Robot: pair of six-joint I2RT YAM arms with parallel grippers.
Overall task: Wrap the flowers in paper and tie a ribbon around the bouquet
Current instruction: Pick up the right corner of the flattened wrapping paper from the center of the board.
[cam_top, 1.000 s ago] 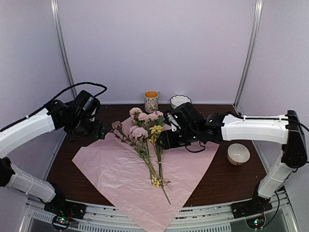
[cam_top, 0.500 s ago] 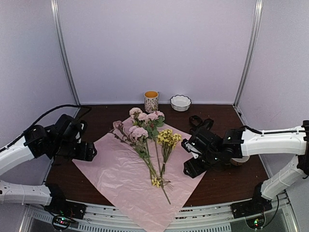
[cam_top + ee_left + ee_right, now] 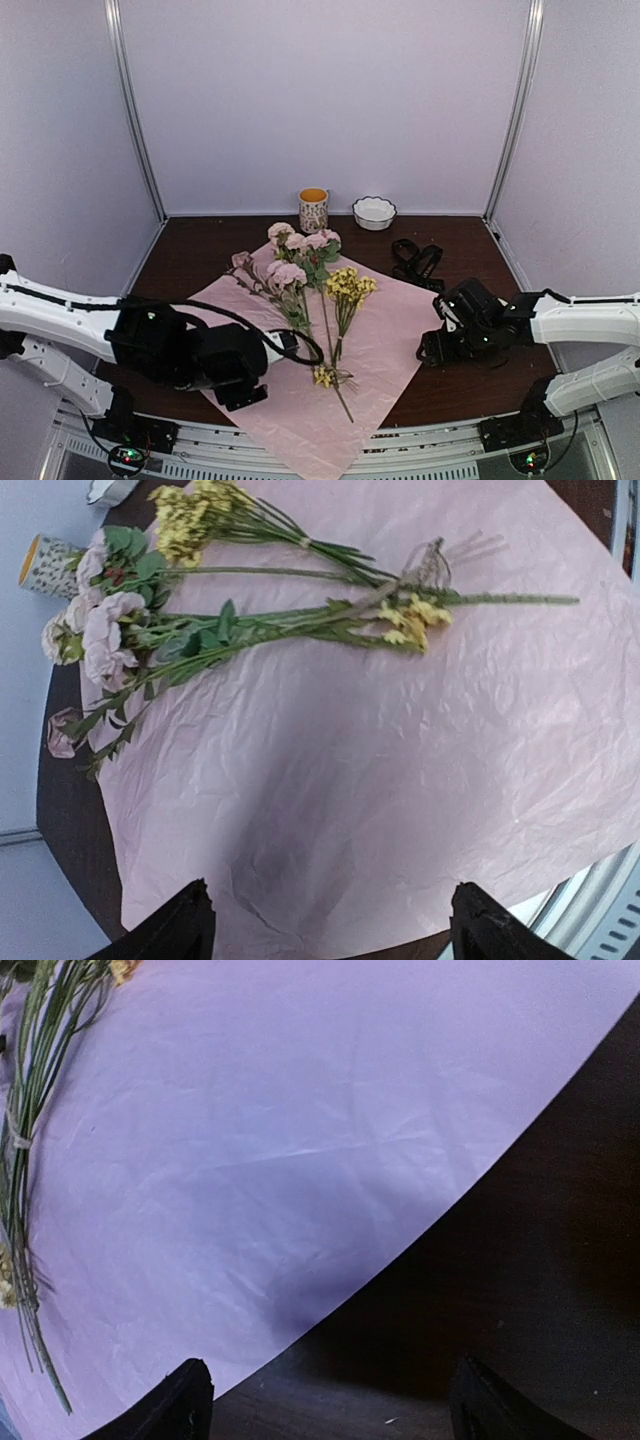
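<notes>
The lilac-pink paper (image 3: 300,350) lies flat, diamond-wise, on the dark table. On it rest the flowers (image 3: 292,270): pink roses and yellow blossoms, stems pointing toward the near edge. From the left wrist the flowers (image 3: 200,630) lie across the top of the paper (image 3: 350,780). My left gripper (image 3: 243,392) hovers open over the sheet's near-left edge; its open jaws (image 3: 335,930) hold nothing. My right gripper (image 3: 432,348) stands open at the sheet's right edge (image 3: 250,1160), empty, its fingertips (image 3: 190,1400) straddling paper and table. The black ribbon (image 3: 415,260) lies looped beyond the paper's right corner.
A patterned cup (image 3: 313,210) and a white bowl (image 3: 374,211) stand at the back wall. The left arm's black cable (image 3: 290,345) arcs over the paper near the stems. The metal front rail (image 3: 330,465) runs just below the paper's near corner.
Both arms drew back toward the near edge: the left swung from the sheet's left side to its near-left edge, the right retreated to the right edge and its jaws widened. The yellow blossoms shifted a little right; the pink roses stay put.
</notes>
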